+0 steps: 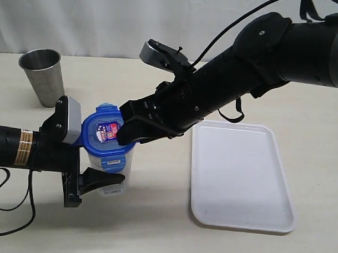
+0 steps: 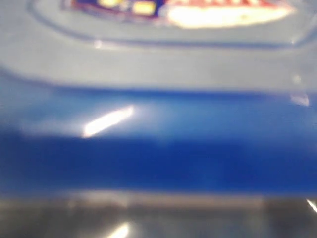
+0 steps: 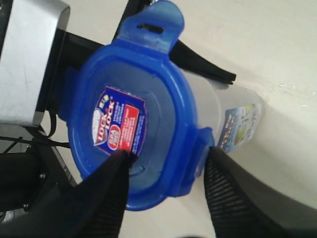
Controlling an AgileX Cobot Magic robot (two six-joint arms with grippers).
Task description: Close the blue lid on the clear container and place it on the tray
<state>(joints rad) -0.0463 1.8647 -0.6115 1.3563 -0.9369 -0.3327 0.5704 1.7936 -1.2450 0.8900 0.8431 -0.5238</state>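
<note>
The right gripper [image 1: 126, 131] is part open around one edge of the blue lid [image 1: 103, 136], with one finger on the red-and-white sticker and the other outside a side flap. The left gripper [image 1: 108, 157] is clamped on the clear container [image 3: 237, 99], which stands on the table [image 1: 154, 226] with the lid on its mouth. Another flap juts outward. A strip of tabletop separates it from the white tray [image 1: 242, 179]. The steel cup [image 1: 42, 75] stands well apart.

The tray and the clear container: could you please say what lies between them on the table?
Nothing: the exterior view shows bare table between the clear container and the tray.
</note>
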